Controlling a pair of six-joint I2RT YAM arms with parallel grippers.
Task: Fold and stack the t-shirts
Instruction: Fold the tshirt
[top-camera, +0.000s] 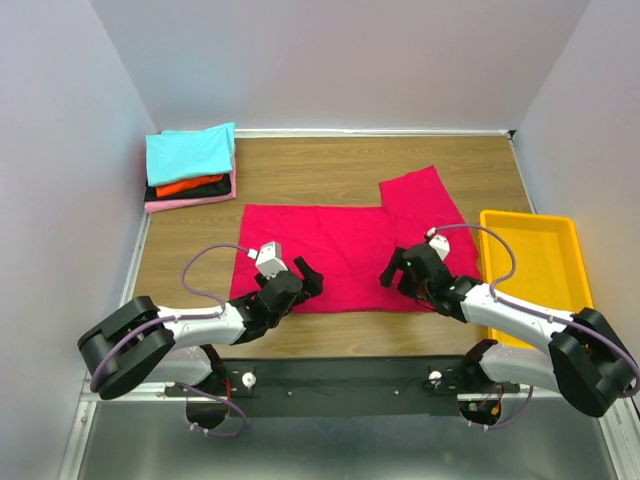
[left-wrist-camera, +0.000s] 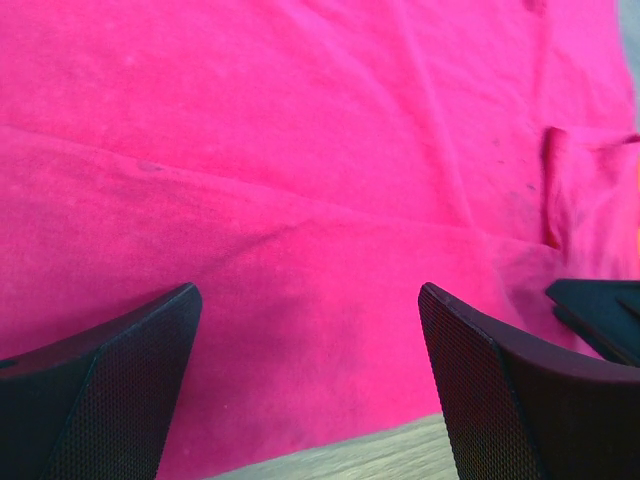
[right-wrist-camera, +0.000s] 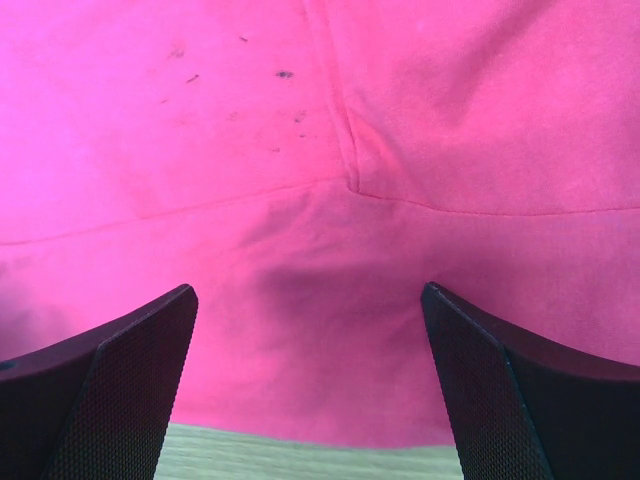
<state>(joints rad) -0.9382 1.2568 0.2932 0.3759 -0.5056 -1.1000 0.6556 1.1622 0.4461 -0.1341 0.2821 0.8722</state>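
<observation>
Nearest, the left gripper (top-camera: 308, 278) and right gripper (top-camera: 393, 268) hovered over the near hem of the crimson t-shirt (top-camera: 335, 240), each with jaws spread wide and holding nothing. They seemed on their way to pinch the shirt's far edge at two points for a fold. That shirt lay flat mid-way across the wooden table (top-camera: 320, 165), one sleeve reaching toward one o'clock. At ten o'clock sat the stack of folded t-shirts (top-camera: 190, 155), cyan on top. At three o'clock a yellow bin (top-camera: 525, 214) stood just beside the shirt's edge, and nothing blocked the hem.
</observation>
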